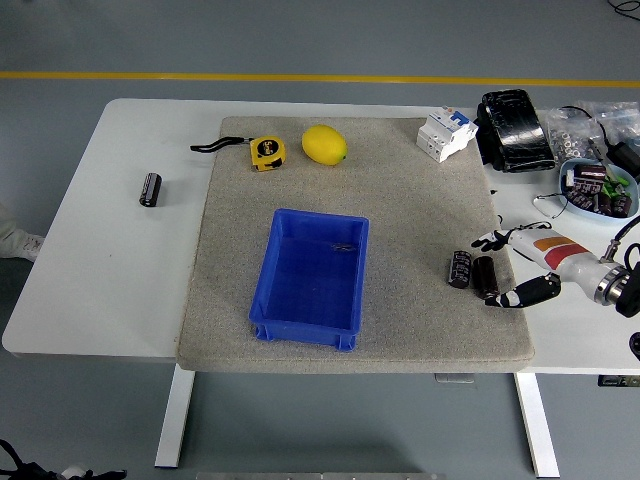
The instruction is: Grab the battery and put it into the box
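My right hand (505, 268) sits at the right edge of the mat (400, 200), low over the surface, fingers spread with one reaching above and one curling below the nearest dark cylinder; it holds nothing that I can see, though at this size I cannot be sure whether a fingertip touches it. Two batteries (472, 272) lie side by side there, just beside the hand, both flat on the mat. The blue box (312, 275) stands near the middle of the mat, well apart from them, and looks empty. A third battery (150, 188) lies on the bare white table (110, 260) far to the left. So I judge nothing is done yet: the grasp, the lift, the carry across and the drop into the box all remain. My left arm is mostly out of sight.
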`<action>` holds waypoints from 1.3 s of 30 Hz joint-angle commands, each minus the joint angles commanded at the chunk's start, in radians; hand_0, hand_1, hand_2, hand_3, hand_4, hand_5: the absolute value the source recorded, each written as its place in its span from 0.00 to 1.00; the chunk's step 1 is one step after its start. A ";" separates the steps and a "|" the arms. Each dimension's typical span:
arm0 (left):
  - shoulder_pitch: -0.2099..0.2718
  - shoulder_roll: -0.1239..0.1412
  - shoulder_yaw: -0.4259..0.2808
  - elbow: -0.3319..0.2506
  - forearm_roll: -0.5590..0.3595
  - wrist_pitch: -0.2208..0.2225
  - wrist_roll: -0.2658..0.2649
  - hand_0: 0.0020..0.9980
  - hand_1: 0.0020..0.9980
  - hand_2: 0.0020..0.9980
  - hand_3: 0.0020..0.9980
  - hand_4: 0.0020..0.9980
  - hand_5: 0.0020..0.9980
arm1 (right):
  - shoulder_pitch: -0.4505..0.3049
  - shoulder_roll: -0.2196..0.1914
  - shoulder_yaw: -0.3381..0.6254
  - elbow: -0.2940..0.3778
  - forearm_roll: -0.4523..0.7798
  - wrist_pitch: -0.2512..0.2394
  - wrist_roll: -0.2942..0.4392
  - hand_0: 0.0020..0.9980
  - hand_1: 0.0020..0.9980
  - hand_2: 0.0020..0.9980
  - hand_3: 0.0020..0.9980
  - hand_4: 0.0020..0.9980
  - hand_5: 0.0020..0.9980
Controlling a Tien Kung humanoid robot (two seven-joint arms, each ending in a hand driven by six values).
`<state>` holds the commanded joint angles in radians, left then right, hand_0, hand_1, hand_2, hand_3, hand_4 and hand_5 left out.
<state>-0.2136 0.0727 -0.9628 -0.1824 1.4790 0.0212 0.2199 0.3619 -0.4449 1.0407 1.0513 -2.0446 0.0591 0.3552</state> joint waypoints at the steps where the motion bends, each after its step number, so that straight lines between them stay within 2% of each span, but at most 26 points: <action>1: 0.000 0.000 0.002 0.000 -0.002 0.000 0.000 0.58 0.52 0.61 0.66 0.67 0.73 | 0.001 0.001 -0.001 -0.008 0.003 -0.005 0.004 0.74 0.70 0.71 0.79 1.00 0.29; 2: 0.000 0.000 0.003 -0.001 -0.003 0.000 0.000 0.58 0.52 0.61 0.66 0.67 0.73 | 0.001 0.003 -0.002 -0.018 0.011 -0.017 0.014 0.69 0.67 0.69 0.77 1.00 0.29; 7: -0.001 -0.001 0.009 -0.002 -0.009 -0.001 0.001 0.58 0.52 0.61 0.66 0.67 0.73 | -0.002 0.011 -0.008 -0.050 0.032 -0.064 0.048 0.69 0.67 0.69 0.77 1.00 0.29; 9: -0.001 -0.001 0.011 -0.002 -0.009 -0.002 0.001 0.58 0.51 0.61 0.66 0.67 0.73 | -0.002 0.014 -0.011 -0.061 0.033 -0.073 0.053 0.65 0.64 0.67 0.74 1.00 0.28; 19: 0.000 0.000 0.016 -0.005 -0.007 -0.006 0.004 0.58 0.51 0.60 0.66 0.67 0.73 | 0.003 0.026 -0.033 -0.081 0.036 -0.090 0.054 0.62 0.63 0.66 0.72 1.00 0.27; 20: -0.001 0.000 0.018 -0.005 -0.008 -0.006 0.004 0.57 0.51 0.60 0.66 0.67 0.72 | 0.004 0.027 -0.036 -0.083 0.036 -0.095 0.052 0.58 0.60 0.63 0.67 1.00 0.26; 25: -0.001 -0.001 0.014 -0.005 -0.005 -0.006 0.003 0.57 0.51 0.60 0.66 0.67 0.72 | 0.004 0.026 -0.042 -0.087 0.039 -0.113 0.040 0.58 0.60 0.63 0.67 1.00 0.26; 26: -0.001 -0.001 0.013 -0.004 -0.003 -0.006 0.003 0.57 0.51 0.60 0.66 0.67 0.72 | 0.003 0.026 -0.043 -0.086 0.040 -0.116 0.039 0.52 0.56 0.56 0.52 0.96 0.21; 31: 0.001 0.000 0.008 -0.005 0.004 -0.008 0.004 0.57 0.51 0.60 0.66 0.67 0.72 | 0.002 0.024 -0.049 -0.087 0.048 -0.119 0.035 0.52 0.56 0.56 0.52 0.96 0.21; 32: 0.002 0.000 0.008 -0.005 0.005 -0.009 0.005 0.57 0.51 0.60 0.66 0.67 0.72 | 0.001 0.025 -0.049 -0.087 0.049 -0.118 0.035 0.47 0.50 0.50 0.47 0.88 0.17; 39: 0.008 0.001 -0.003 -0.007 0.021 -0.012 0.008 0.57 0.51 0.60 0.66 0.67 0.72 | -0.011 0.021 -0.039 -0.058 0.049 -0.109 0.030 0.46 0.49 0.49 0.46 0.87 0.17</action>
<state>-0.2058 0.0734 -0.9661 -0.1889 1.4998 0.0095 0.2276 0.3505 -0.4235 1.0021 0.9933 -1.9951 -0.0498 0.3852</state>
